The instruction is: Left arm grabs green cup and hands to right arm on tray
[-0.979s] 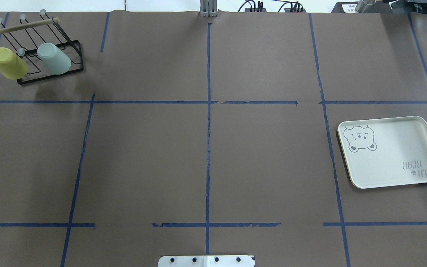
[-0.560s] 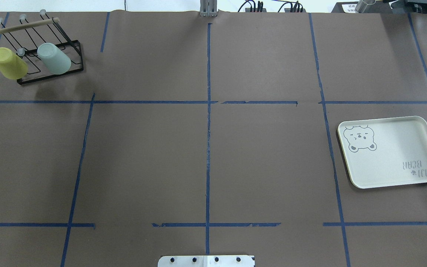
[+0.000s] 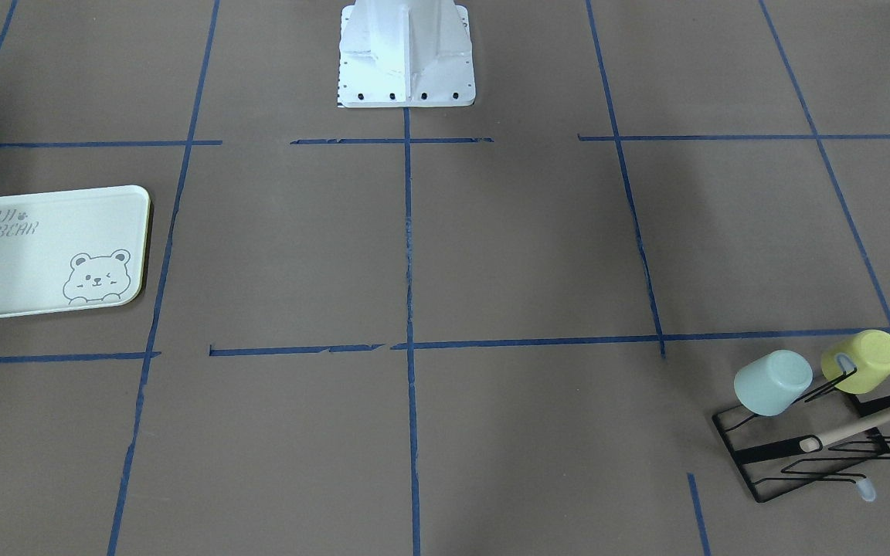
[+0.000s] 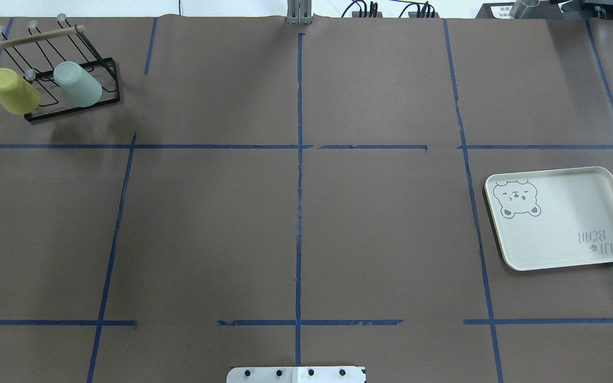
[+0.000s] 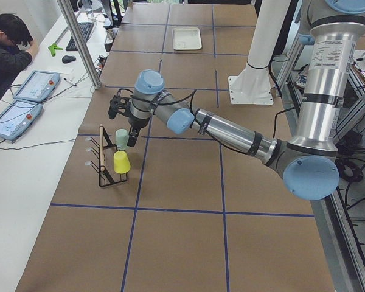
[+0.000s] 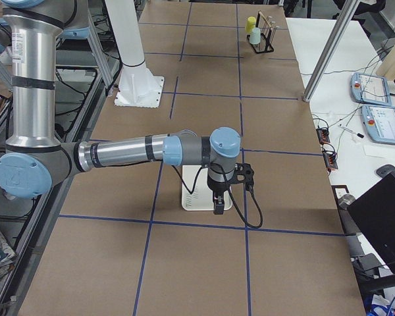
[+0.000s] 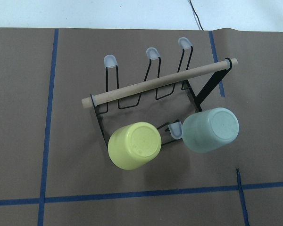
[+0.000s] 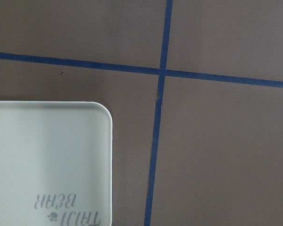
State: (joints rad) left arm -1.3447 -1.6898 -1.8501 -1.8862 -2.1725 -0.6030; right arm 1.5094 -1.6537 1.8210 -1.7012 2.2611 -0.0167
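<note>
Pale mint-green plastic cup (image 4: 77,83) hangs mouth-down on black wire rack with wooden bar (image 7: 158,84), table's 10 o'clock. Axis tilted 11-to-5, base up. Left gripper (image 5: 134,143) hovers near, not touching. Yellow-green cup (image 4: 13,91) crowds at 9. Right gripper (image 6: 217,207) is beside cream bear tray (image 4: 562,250) at 3 o'clock. Fingers open on both.

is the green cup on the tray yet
No, the green cup hangs on the rack beside the yellow cup, far across the table from the tray.
</note>
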